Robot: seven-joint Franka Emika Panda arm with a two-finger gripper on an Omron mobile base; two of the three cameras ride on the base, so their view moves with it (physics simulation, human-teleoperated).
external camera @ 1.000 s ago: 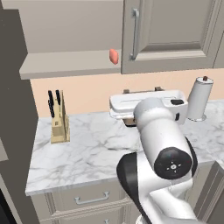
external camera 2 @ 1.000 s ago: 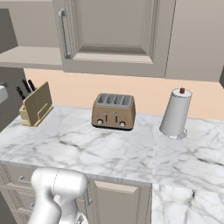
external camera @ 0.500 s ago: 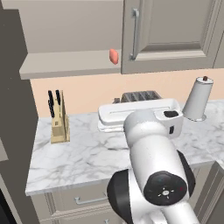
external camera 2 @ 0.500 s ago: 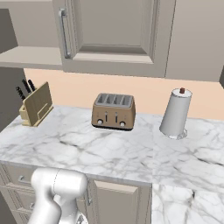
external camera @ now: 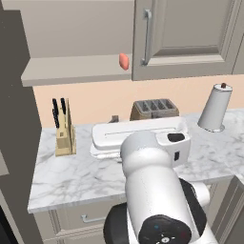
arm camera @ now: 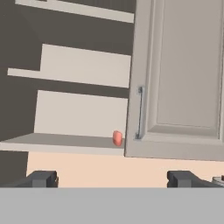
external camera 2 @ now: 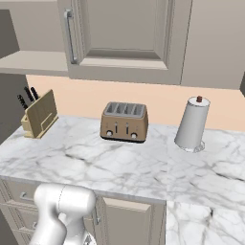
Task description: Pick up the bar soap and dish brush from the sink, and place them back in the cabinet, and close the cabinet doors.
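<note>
The hand view looks up into the cabinet (arm camera: 78, 113), where the bar soap (arm camera: 117, 138) stands on the bottom shelf just beside the edge of the closed cabinet door (arm camera: 183, 87) and its bar handle (arm camera: 140, 113), with the fingers (arm camera: 43, 178) set wide apart and empty. The left base view shows the same soap (external camera: 124, 61) at the shelf's front edge, well above the bench (external camera: 71, 171). The bench carries a knife block (external camera: 63, 132), a toaster (external camera 2: 124, 121) and a paper towel roll (external camera 2: 192, 124), the white arm (external camera: 147, 190) covering part of the toaster in the left base view.
</note>
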